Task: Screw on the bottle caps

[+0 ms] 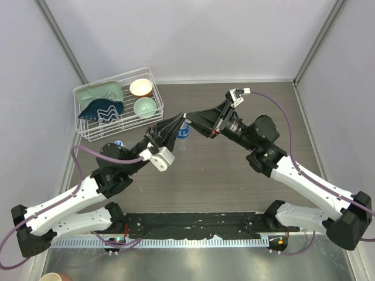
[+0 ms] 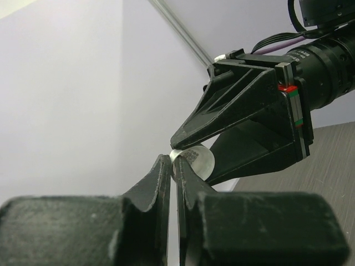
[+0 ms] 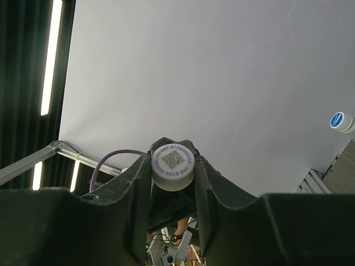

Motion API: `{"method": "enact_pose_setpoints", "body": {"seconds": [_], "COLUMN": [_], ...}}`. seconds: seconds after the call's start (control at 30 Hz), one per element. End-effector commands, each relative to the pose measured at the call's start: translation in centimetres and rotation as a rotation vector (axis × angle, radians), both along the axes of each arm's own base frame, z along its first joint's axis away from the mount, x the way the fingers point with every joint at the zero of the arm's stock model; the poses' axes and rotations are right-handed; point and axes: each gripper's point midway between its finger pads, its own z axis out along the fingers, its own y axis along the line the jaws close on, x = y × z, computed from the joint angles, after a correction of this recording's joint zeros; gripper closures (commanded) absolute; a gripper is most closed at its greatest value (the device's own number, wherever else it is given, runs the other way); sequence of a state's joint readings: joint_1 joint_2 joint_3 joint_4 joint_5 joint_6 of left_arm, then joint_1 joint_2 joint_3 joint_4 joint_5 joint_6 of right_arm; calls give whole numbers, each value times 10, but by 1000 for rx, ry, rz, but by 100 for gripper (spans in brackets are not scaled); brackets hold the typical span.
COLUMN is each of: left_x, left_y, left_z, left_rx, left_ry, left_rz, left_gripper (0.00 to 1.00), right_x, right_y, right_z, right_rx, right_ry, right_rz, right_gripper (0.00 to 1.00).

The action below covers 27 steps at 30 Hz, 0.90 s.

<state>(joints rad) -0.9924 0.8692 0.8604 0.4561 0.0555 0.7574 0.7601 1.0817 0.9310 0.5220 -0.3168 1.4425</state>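
A white bottle cap (image 3: 172, 159) with a printed code on top sits clamped between the fingertips of my right gripper (image 3: 173, 169), held in the air. In the left wrist view the same cap (image 2: 195, 159) shows between the right gripper's fingers (image 2: 238, 105). My left gripper (image 2: 173, 164) is shut, and its tips pinch the cap's rim. In the top view both grippers meet tip to tip above mid-table, left (image 1: 177, 121) and right (image 1: 187, 116). A clear bottle with a blue label (image 1: 184, 132) stands just below them.
A white wire dish rack (image 1: 88, 130) at the back left holds a green dish (image 1: 96, 93), a blue dish (image 1: 101, 109), a cream bowl (image 1: 141, 87) and a green bowl (image 1: 145, 106). A small blue and white round object (image 1: 119, 143) lies by the left arm.
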Motion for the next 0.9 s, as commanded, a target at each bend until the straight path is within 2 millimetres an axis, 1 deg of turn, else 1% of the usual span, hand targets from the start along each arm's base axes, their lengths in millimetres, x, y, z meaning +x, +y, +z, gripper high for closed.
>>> {"method": "enact_pose_setpoints", "body": {"seconds": [0.0, 0.03, 0.07, 0.1, 0.13, 0.17, 0.2, 0.23, 0.27, 0.3, 0.33, 0.37, 0.4, 0.43, 0.47, 0.5, 0.53, 0.57, 0.6, 0.63, 0.67, 0.7, 0.73, 0.77, 0.8, 0.87], "left_x": [11, 10, 11, 12, 12, 11, 11, 11, 7, 5, 4, 2, 2, 4, 7, 9, 13, 20, 22, 24, 31, 41, 53, 74, 87, 104], "left_y": [13, 15, 15, 17, 21, 23, 25, 28, 31, 33, 35, 39, 43, 45, 48, 46, 46, 40, 41, 39, 39, 37, 39, 52, 45, 45], "left_z": [-3, 3, 1, 3, 7, 9, 10, 11, 13, 14, 11, 12, 13, 5, -3, -13, -39, -61, -85, -98, -110, -122, -126, -129, -138, -144], "left_rx": [-22, -42, -40, -47, -56, -64, -72, -73, -89, -88, -76, -98, -115, -110, -122, -97, -36, -41, 11, 37, 55, 30, 2, -57, -62, -77], "left_ry": [53, 67, 92, 108, 135, 147, 163, 183, 208, 225, 249, 276, 300, 340, 397, 436, 524, 648, 755, 824, 891, 975, 1010, 1042, 1083, 1107], "left_rz": [59, 52, 55, 60, 67, 68, 69, 72, 60, 53, 54, 50, 55, 70, 89, 99, 127, 140, 157, 148, 111, 114, 122, 172, 155, 161], "left_gripper": [81, 76, 68, 53, 48, 46, 42, 40, 41, 42, 42, 40, 38, 35, 22, 15, 9, 1, 0, 0, 0, 0, 0, 0, 0, 0], "right_x": [-27, -27, -26, -23, -22, -19, -16, -15, -13, -5, -2, 1, 9, 11, 13, 23, 25, 25, 30, 30, 29, 29, 30, 29, 27, 28], "right_y": [-18, -20, -20, -19, -21, -24, -23, -26, -29, -32, -35, -43, -48, -54, -61, -71, -78, -84, -92, -97, -102, -105, -109, -112, -114, -119], "right_z": [45, 44, 45, 37, 36, 37, 27, 26, 30, 17, 15, 24, 7, 7, 15, 4, 4, 4, 3, 4, 6, 6, 6, 8, 10, 10], "right_rx": [67, 55, 34, -10, -33, -60, -111, -135, -169, -235, -268, -297, -381, -410, -429, -515, -545, -578, -614, -630, -638, -649, -657, -659, -657, -666], "right_ry": [-141, -142, -165, -144, -150, -177, -159, -164, -209, -175, -175, -228, -182, -193, -214, -213, -222, -225, -242, -249, -259, -274, -274, -282, -292, -303], "right_rz": [13, 3, -21, -32, -51, -89, -104, -122, -158, -199, -226, -281, -321, -354, -394, -463, -492, -515, -562, -579, -596, -607, -628, -637, -644, -663], "right_gripper": [84, 86, 89, 90, 92, 93, 93, 94, 94, 94, 95, 95, 95, 95, 96, 95, 96, 96, 95, 95, 95, 95, 95, 96, 95, 95]}}
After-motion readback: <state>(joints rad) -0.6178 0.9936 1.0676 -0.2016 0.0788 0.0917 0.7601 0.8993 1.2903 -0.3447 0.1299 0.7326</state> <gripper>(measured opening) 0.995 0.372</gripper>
